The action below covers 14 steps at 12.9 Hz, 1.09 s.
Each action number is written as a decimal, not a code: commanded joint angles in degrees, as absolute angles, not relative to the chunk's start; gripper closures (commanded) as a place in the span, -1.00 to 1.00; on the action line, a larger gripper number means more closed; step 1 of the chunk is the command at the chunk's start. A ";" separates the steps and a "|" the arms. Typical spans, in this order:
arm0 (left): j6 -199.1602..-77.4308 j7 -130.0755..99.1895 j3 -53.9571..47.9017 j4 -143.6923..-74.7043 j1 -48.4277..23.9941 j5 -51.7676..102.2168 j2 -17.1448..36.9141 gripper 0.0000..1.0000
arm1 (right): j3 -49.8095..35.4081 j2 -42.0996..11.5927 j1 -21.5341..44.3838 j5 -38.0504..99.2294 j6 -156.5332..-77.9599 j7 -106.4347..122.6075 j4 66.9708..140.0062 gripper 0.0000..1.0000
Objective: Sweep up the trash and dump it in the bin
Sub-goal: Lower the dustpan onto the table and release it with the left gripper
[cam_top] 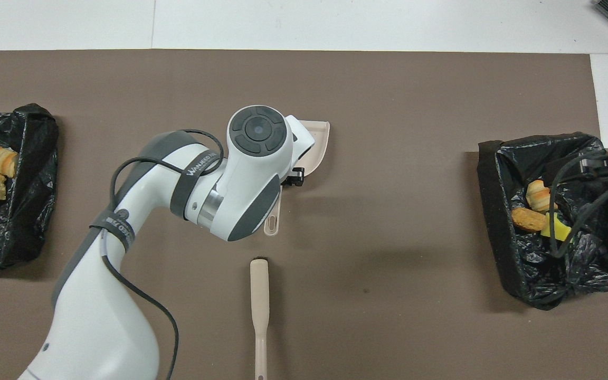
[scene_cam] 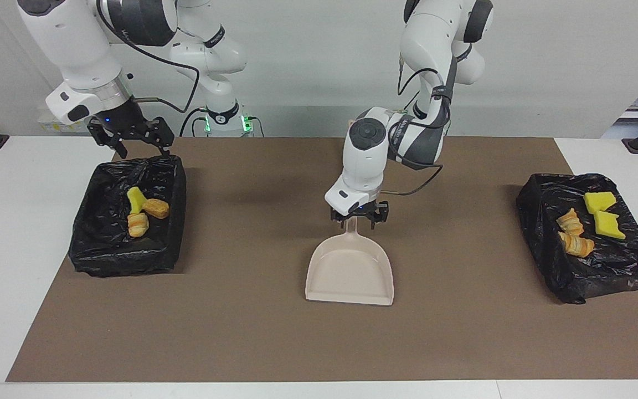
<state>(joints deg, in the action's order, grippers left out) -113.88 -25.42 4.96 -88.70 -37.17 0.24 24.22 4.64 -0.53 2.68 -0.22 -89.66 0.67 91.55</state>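
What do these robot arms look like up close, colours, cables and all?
Both arms are glossy white with dark grey joint bands and round dark caps. Black cables loop along them. The left gripper and right gripper are small black two-finger claws. Green lights glow at the bases.

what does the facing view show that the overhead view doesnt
Only the facing view shows the left gripper with its jaws open above the dustpan handle, the pan's whole empty tray, the right gripper open over the bin at the right arm's end, and the two yellow wedges in the other bin.

Only the overhead view shows the brush, lying nearer the robots than the dustpan.

Both show the brown mat, both bins with trash, and part of the dustpan.
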 commanded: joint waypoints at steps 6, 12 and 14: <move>-105.22 -5.22 4.83 -94.31 -21.91 1.05 5.12 -1.00 | 4.48 0.79 2.37 0.97 -90.97 1.05 93.25 -1.00; -96.08 8.95 5.27 -92.55 -11.87 1.49 -1.05 -1.00 | 4.48 0.79 2.37 0.88 -90.97 1.05 93.25 -1.00; -92.21 9.40 5.36 -92.64 -9.33 2.19 -2.19 -1.00 | 4.48 0.79 2.37 0.97 -90.97 1.05 93.25 -1.00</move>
<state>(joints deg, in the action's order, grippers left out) -95.04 7.68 5.75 -91.39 -11.60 0.63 -0.26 4.64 -0.53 2.68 -0.13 -89.66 0.67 91.55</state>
